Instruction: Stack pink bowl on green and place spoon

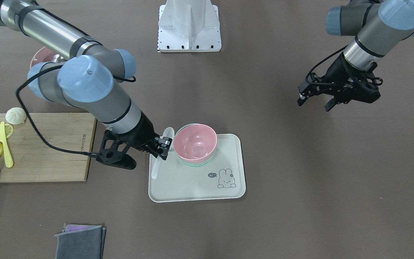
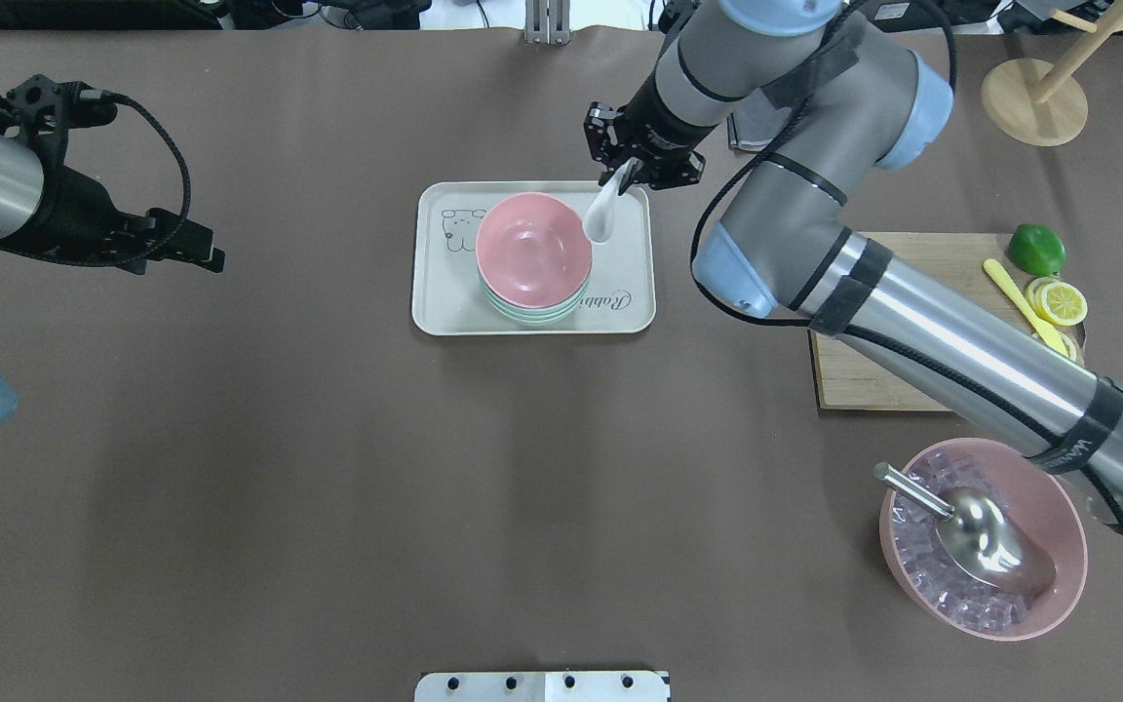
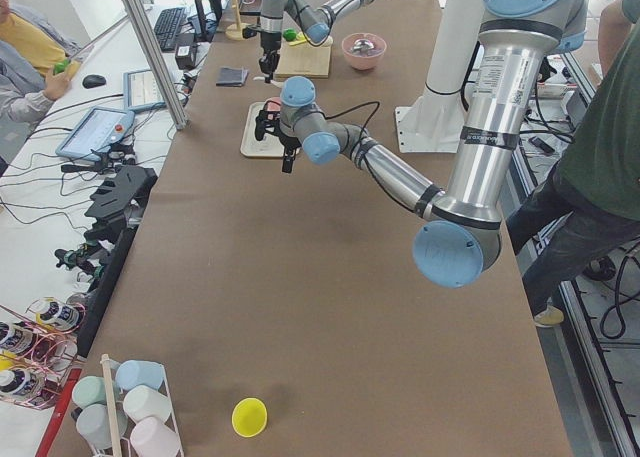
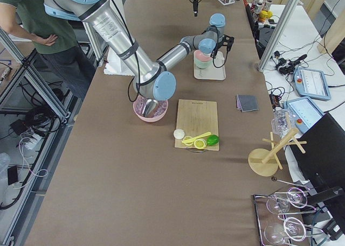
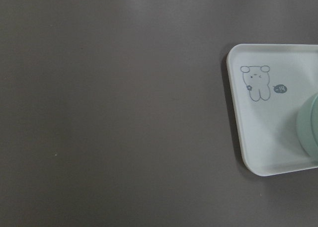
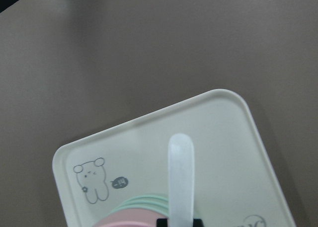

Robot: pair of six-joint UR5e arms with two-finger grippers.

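Observation:
The pink bowl sits nested in the green bowl on a cream rabbit tray. My right gripper is shut on a white spoon, held tilted over the tray edge right beside the pink bowl's rim. The right wrist view shows the spoon over the tray. My left gripper is open and empty, far from the tray. The left wrist view shows the tray's corner and the green bowl's edge.
A wooden cutting board carries lemon slices, a lime and a yellow knife. A large pink bowl of ice holds a metal scoop. Folded grey cloths lie at the operators' edge. A white mount stands between the arms.

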